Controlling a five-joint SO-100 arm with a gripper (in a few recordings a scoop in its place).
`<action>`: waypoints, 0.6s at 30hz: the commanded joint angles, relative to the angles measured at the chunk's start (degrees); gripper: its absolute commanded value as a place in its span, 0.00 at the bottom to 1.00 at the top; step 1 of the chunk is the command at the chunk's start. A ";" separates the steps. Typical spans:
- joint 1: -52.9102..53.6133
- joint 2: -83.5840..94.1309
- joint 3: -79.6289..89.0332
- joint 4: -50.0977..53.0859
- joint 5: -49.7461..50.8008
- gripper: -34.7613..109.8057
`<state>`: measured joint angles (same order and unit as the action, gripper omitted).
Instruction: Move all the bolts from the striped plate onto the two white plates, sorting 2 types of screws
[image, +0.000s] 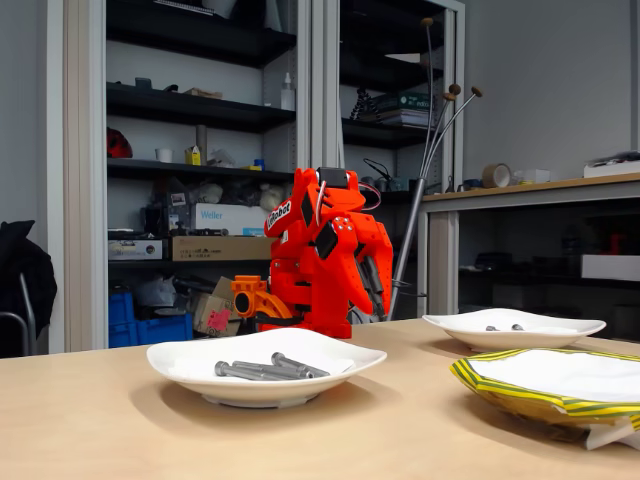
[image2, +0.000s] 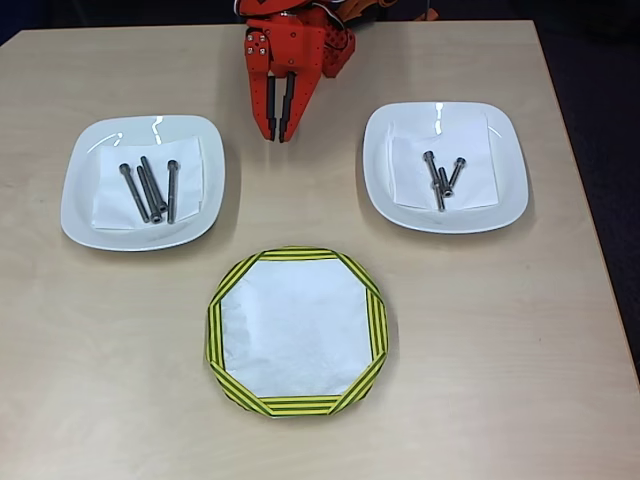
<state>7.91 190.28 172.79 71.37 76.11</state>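
Note:
The striped plate (image2: 297, 333) lies at the front middle of the table, and its white inside holds nothing; in the fixed view it is the striped plate (image: 548, 388) at the front right. Several long bolts (image2: 152, 189) lie on the left white plate (image2: 85, 205). Three shorter bolts (image2: 442, 177) lie on the right white plate (image2: 503, 200). In the fixed view the long bolts (image: 262, 369) rest in the near white plate (image: 190, 362), and short bolts (image: 503, 327) in the far white plate (image: 560, 331). My red gripper (image2: 279, 136) is shut and holds nothing, folded back between the two white plates at the table's far edge.
The red arm's body (image: 325, 255) sits folded at the back of the wooden table (image2: 480, 330). An orange part (image: 255, 298) stands beside its base. Shelves with boxes and a side desk stand behind the table. White paper lines both white plates.

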 joint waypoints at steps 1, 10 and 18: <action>1.49 -0.09 2.20 0.00 0.09 0.24; 2.20 -0.18 7.21 -2.64 5.19 0.24; 0.00 0.00 7.21 3.52 14.94 0.24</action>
<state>8.44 190.11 179.74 71.89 84.90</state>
